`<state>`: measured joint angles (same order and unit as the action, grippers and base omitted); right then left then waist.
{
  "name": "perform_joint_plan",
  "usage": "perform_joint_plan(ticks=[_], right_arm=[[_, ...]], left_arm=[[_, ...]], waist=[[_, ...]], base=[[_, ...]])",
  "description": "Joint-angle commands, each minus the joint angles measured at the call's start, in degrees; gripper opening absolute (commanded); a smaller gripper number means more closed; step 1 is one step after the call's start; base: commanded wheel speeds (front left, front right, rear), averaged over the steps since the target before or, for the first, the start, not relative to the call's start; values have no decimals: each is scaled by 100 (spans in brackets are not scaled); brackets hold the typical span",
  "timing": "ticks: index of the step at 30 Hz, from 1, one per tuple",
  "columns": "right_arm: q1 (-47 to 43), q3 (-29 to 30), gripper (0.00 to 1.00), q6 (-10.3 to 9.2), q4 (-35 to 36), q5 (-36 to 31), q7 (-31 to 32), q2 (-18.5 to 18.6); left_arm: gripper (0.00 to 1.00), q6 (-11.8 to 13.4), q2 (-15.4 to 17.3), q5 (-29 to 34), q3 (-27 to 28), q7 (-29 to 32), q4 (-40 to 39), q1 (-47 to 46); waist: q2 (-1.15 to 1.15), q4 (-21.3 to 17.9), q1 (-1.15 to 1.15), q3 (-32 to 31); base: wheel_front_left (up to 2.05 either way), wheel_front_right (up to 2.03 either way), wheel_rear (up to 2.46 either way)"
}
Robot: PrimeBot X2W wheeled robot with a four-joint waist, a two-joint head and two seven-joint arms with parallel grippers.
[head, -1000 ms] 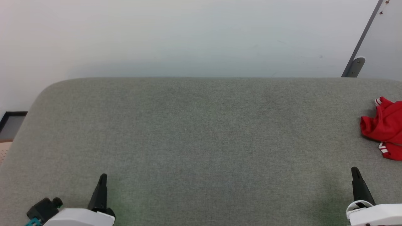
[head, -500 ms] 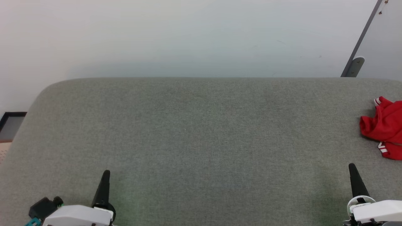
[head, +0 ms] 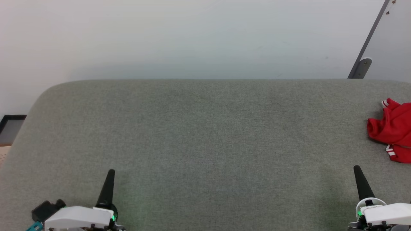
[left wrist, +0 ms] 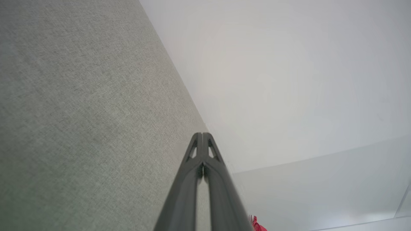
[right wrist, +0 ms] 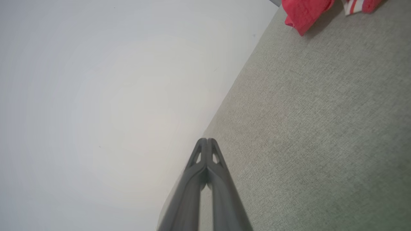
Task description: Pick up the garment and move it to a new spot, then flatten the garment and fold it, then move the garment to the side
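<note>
You have one garment, two grippers and one grey fabric-covered surface in front of you. The garment is a single crumpled red heap with two patches of white-and-red striped trim showing, one at its far corner and one along its near edge. It lies on the surface and runs off the right side of the head view. Your left gripper sits at the near left, its two dark fingers pressed together into one point and holding nothing. Your right gripper sits at the near right, also closed tip to tip and empty. Neither tip touches the fabric. The garment lies ahead of your right gripper and off to its right, near it but clearly apart, with bare fabric between them. In the right wrist view the garment sits at the top edge, past the closed fingertips and to one side. It is well apart from your left gripper, across nearly the whole width of the surface, and in the left wrist view a sliver of red peeks out beside the fingers at the bottom edge. Beyond the surface stands one pale wall, with one grey post leaning past the garment.
</note>
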<state>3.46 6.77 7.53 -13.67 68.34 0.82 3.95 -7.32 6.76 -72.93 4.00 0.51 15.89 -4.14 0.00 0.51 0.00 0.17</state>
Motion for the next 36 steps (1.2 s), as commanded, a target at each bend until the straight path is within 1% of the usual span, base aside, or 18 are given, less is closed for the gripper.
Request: perform_joint_plan(ticks=[1, 22, 36], right_arm=[[125, -10, 0, -4, 34, 163, 33, -3], [203, -18, 0, -6, 0, 1237, 298, -52], [257, -24, 0, -6, -16, 1802, 441, -85]], left_arm=[[0, -18, -7, -135, 36, 36, -63, -85], [0, -23, -194, -990, 145, 308, -130, -162], [0, -26, -294, -1459, 205, 464, -162, -196]], waist=[[0, -1, 0, 0], [0, -22, 0, 0], [0, -35, 0, 0]], base=[[0, 0, 0], [0, 0, 0], [0, 0, 0]])
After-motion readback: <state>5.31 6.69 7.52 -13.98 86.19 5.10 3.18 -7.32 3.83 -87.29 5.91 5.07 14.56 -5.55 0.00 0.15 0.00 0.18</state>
